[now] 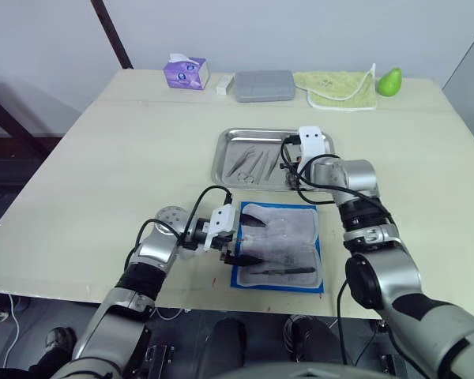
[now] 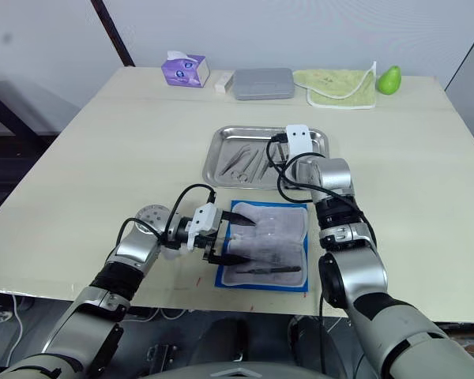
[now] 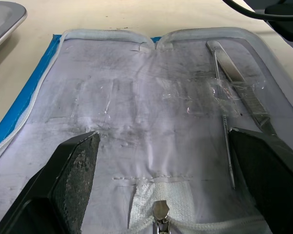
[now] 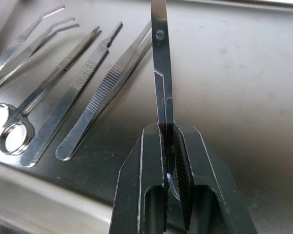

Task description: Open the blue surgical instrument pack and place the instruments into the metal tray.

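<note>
Over metal tray (image 1: 221,170): right gripper (image 4: 168,131) clamped on an instrument (image 4: 160,63), lower flat beside forceps (image 4: 105,87) before release; left gripper (image 3: 161,161) wide over pack (image 1: 278,245).

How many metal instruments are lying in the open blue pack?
2: flat tweezers and a thin probe, side by side along the edge of the pack nearest the robot. The left tool could hide more.

left gripper (image 3: 161,185) fingers spread wide over pack | blue surgical instrument pack (image 3: 136,112) lies open, lining up | two instruments (image 3: 234,87) in lining
</note>
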Controlling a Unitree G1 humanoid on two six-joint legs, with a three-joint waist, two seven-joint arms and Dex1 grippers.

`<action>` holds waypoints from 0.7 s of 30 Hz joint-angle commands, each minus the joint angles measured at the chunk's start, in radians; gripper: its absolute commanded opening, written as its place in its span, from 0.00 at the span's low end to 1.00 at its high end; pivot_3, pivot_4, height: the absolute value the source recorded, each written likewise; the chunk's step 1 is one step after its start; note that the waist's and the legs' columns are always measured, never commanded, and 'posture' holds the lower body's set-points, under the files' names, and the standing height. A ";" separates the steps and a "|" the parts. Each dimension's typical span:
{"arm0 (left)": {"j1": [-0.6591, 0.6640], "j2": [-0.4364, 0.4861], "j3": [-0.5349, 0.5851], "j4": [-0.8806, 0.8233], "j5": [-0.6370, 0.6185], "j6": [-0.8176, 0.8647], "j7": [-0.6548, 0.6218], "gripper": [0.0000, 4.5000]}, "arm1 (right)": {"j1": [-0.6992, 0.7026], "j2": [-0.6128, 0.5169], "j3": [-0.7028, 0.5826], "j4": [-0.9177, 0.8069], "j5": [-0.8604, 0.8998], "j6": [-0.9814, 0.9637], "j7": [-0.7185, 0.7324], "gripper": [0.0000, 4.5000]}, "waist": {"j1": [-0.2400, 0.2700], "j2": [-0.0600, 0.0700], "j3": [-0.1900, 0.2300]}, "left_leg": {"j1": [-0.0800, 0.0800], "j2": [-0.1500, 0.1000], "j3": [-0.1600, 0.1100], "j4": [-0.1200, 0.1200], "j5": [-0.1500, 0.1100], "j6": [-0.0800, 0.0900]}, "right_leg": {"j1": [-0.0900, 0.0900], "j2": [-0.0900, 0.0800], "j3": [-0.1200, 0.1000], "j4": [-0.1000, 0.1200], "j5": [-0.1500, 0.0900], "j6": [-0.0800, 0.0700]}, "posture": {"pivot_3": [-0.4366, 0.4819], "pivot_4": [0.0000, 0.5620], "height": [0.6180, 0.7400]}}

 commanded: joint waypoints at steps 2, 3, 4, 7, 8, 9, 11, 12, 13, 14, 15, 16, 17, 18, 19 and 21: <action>0.032 -0.003 -0.041 0.055 0.058 0.026 0.031 1.00 | -0.041 -0.011 -0.008 0.009 0.001 -0.039 -0.003 0.02 | 0.000 0.000 0.000 | 0.000 0.000 0.000 0.000 0.000 0.000 | 0.000 0.000 0.000 0.000 0.000 0.000 | 0.48 0.27 1.00; 0.033 -0.003 -0.041 0.053 0.057 0.027 0.030 1.00 | -0.041 -0.013 -0.007 0.013 0.001 -0.043 -0.002 0.02 | 0.000 0.000 0.000 | 0.000 0.000 0.000 0.000 0.000 0.000 | 0.000 0.000 0.000 0.000 0.000 0.000 | 0.48 0.27 1.00; 0.033 -0.003 -0.041 0.052 0.057 0.028 0.030 1.00 | -0.042 -0.015 -0.007 0.017 0.002 -0.046 0.000 0.02 | 0.000 0.000 0.000 | 0.000 0.000 0.000 0.000 0.000 0.000 | 0.000 0.000 0.000 0.000 0.000 0.000 | 0.48 0.27 1.00; 0.031 -0.003 -0.040 0.051 0.056 0.031 0.030 1.00 | -0.045 -0.024 -0.007 0.032 0.003 -0.055 0.005 0.02 | 0.000 0.000 0.000 | 0.000 0.000 0.000 0.000 0.000 0.000 | 0.000 0.000 0.000 0.000 0.000 0.000 | 0.48 0.27 1.00; 0.031 -0.002 -0.040 0.050 0.056 0.031 0.030 1.00 | -0.045 -0.025 -0.007 0.034 0.004 -0.056 0.006 0.02 | 0.000 0.000 0.000 | 0.000 0.000 0.000 0.000 0.000 0.000 | 0.000 0.000 0.000 0.000 0.000 0.000 | 0.48 0.27 1.00; 0.031 -0.002 -0.040 0.050 0.056 0.032 0.030 1.00 | -0.044 -0.026 -0.005 0.037 0.003 -0.057 0.008 0.02 | 0.000 0.000 0.000 | 0.000 0.000 0.000 0.000 0.000 0.000 | 0.000 0.000 0.000 0.000 0.000 0.000 | 0.48 0.27 1.00; 0.031 -0.001 -0.040 0.049 0.056 0.032 0.029 1.00 | -0.044 -0.027 -0.002 0.040 0.003 -0.058 0.010 0.02 | 0.000 0.000 0.000 | 0.000 0.000 0.000 0.000 0.000 0.000 | 0.000 0.000 0.000 0.000 0.000 0.000 | 0.48 0.27 1.00; 0.031 -0.001 -0.039 0.049 0.056 0.032 0.029 1.00 | -0.043 -0.027 -0.002 0.041 0.003 -0.059 0.010 0.02 | 0.000 0.000 0.000 | 0.000 0.000 0.000 0.000 0.000 0.000 | 0.000 0.000 0.000 0.000 0.000 0.000 | 0.48 0.27 1.00; 0.030 -0.001 -0.040 0.049 0.056 0.033 0.029 1.00 | -0.043 -0.026 -0.006 0.044 0.008 -0.058 0.012 0.10 | 0.000 0.000 0.000 | 0.000 0.000 0.000 0.000 0.000 0.000 | 0.000 0.000 0.000 0.000 0.000 0.000 | 0.48 0.27 1.00; 0.031 -0.001 -0.040 0.048 0.055 0.033 0.029 1.00 | -0.043 -0.026 -0.009 0.044 0.011 -0.057 0.015 0.14 | 0.000 0.000 0.000 | 0.000 0.000 0.000 0.000 0.000 0.000 | 0.000 0.000 0.000 0.000 0.000 0.000 | 0.48 0.27 1.00; 0.032 -0.001 -0.039 0.046 0.055 0.035 0.030 1.00 | -0.042 -0.029 -0.006 0.039 0.011 -0.056 0.020 0.23 | 0.000 0.000 0.000 | 0.000 0.000 0.000 0.000 0.000 0.000 | 0.000 0.000 0.000 0.000 0.000 0.000 | 0.48 0.27 1.00; 0.032 -0.002 -0.039 0.045 0.054 0.036 0.030 1.00 | -0.042 -0.031 -0.004 0.035 0.010 -0.056 0.023 0.29 | 0.000 0.000 0.000 | 0.000 0.000 0.000 0.000 0.000 0.000 | 0.000 0.000 0.000 0.000 0.000 0.000 | 0.48 0.27 1.00; 0.033 -0.002 -0.039 0.043 0.053 0.038 0.029 1.00 | -0.037 -0.035 0.005 0.015 0.009 -0.057 0.034 0.44 | 0.000 0.000 0.000 | 0.000 0.000 0.000 0.000 0.000 0.000 | 0.000 0.000 0.000 0.000 0.000 0.000 | 0.48 0.27 1.00; 0.034 -0.002 -0.038 0.041 0.052 0.039 0.029 1.00 | -0.032 -0.038 0.014 -0.007 0.011 -0.053 0.047 0.49 | 0.000 0.000 0.000 | 0.000 0.000 0.000 0.000 0.000 0.000 | 0.000 0.000 0.000 0.000 0.000 0.000 | 0.48 0.27 1.00; 0.034 -0.001 -0.038 0.041 0.051 0.040 0.029 1.00 | -0.026 -0.043 0.023 -0.029 0.012 -0.045 0.059 0.58 | 0.000 0.000 0.000 | 0.000 0.000 0.000 0.000 0.000 0.000 | 0.000 0.000 0.000 0.000 0.000 0.000 | 0.48 0.27 1.00; 0.036 -0.001 -0.037 0.038 0.051 0.041 0.029 1.00 | 0.002 -0.064 0.063 -0.104 0.007 -0.050 0.103 0.68 | 0.000 0.000 0.000 | 0.000 0.000 0.000 0.000 0.000 0.000 | 0.000 0.000 0.000 0.000 0.000 0.000 | 0.48 0.27 1.00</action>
